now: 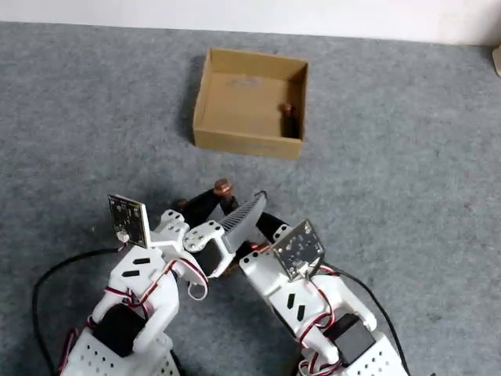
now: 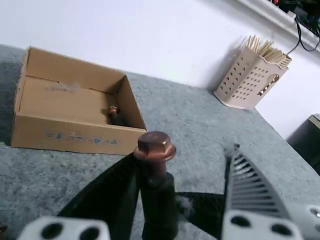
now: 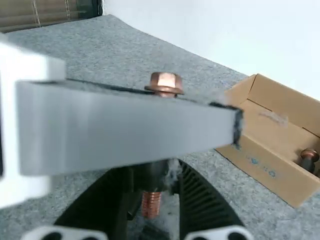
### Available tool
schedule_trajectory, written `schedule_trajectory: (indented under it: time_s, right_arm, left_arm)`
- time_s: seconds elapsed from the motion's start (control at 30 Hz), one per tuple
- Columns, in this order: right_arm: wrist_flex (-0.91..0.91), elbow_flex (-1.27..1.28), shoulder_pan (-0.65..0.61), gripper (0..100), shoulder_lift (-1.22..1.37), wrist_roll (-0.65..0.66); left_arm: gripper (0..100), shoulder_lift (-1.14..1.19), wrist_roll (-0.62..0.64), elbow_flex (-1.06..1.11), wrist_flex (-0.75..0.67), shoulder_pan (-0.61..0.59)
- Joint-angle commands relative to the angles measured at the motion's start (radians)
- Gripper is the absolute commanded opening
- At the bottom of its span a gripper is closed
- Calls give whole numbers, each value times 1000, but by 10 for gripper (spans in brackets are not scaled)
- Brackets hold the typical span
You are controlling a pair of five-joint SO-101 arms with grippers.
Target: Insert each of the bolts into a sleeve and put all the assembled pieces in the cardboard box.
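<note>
Grey carpet (image 1: 407, 157), box (image 1: 207, 102) upper ctr. Bolt (image 2: 155, 146) in sleeve (image 2: 159, 205), lower ctr; right gripper (image 3: 150, 215) clamped on sleeve, left gripper (image 2: 187, 165) part open, holding nothing. We fear bolt slips out if sleeve tilts en route.

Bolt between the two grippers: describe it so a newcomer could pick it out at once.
In the high view, look just nearer than the cardboard box, above the grey mat. The bolt stands upright in a black sleeve, copper hex head up, unlike the assembled piece inside the box.
</note>
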Motion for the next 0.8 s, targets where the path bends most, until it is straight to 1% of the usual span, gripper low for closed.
schedule_trajectory:
  time_s: [0.0, 0.1, 0.23, 0.43, 0.63, 0.77]
  right_arm:
    - [-15, -68, 12, 4, -16, 9]
    - [-15, -67, 12, 4, -16, 9]
    - [-15, -67, 13, 4, -16, 9]
    - [-13, -67, 15, 4, -16, 9]
    - [-12, -67, 76, 4, -16, 9]
    - [-12, -67, 77, 4, -16, 9]
  left_arm:
    - [230, -7, 3, -10, -5, 18]
    - [232, -8, -2, -18, -6, -1]
    - [230, -8, -15, -33, -11, -77]
    - [229, -8, -15, -33, -11, -85]
    - [229, -8, -18, -38, -11, -114]
    - [229, -8, -18, -39, -11, -119]
